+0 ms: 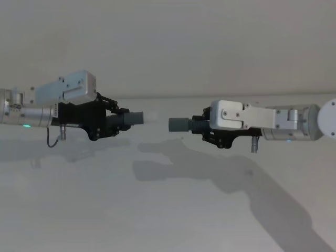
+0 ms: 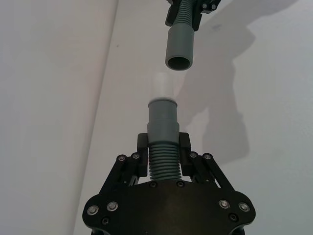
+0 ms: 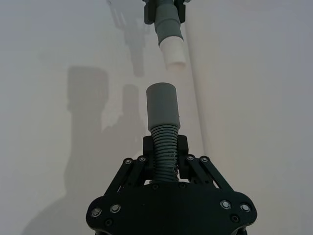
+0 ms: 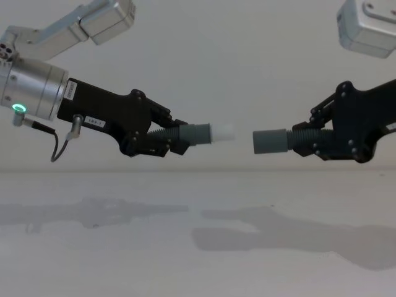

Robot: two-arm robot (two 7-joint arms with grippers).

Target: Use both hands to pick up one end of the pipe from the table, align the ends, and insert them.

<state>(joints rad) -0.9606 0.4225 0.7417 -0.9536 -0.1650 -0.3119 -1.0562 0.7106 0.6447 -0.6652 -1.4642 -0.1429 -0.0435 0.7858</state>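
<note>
The left black two-fingered gripper [image 2: 163, 147] is clenching around the ribbed middle of a short dark grey hose piece with a white tip [image 2: 162, 125], its two pads pressing on either side of the corrugations just behind the smooth cuff. Past the fingers, the cuff and then the white tip are projecting straight ahead of this gripper, and a little beyond the tip, across a small open gap, the hollow mouth of the second dark grey ribbed hose piece [image 2: 179, 44] is facing back toward it, sitting slightly off to one side of the tip's line. That second piece is being gripped in the same way by the right black two-fingered gripper [image 3: 165, 146], whose pads are closing on the ribs [image 3: 164, 149] with the plain grey cuff sticking out in front; farther on from it the white-tipped piece [image 3: 168, 34] is pointing back at a slight angle. In the chest view both grippers, left [image 4: 178, 141] and right [image 4: 307, 140], are hanging level with each other above the plain white matte table [image 4: 198, 260], the two hose ends [image 4: 213, 132] [image 4: 271, 141] apart and not touching, the grey end sitting slightly lower than the white one. Beneath and beyond the grippers, their shadows [image 1: 220, 173] are falling across the table surface [image 1: 79, 210], and behind the left gripper a silver cylindrical wrist with a green ring light [image 4: 31, 90] is glowing.
</note>
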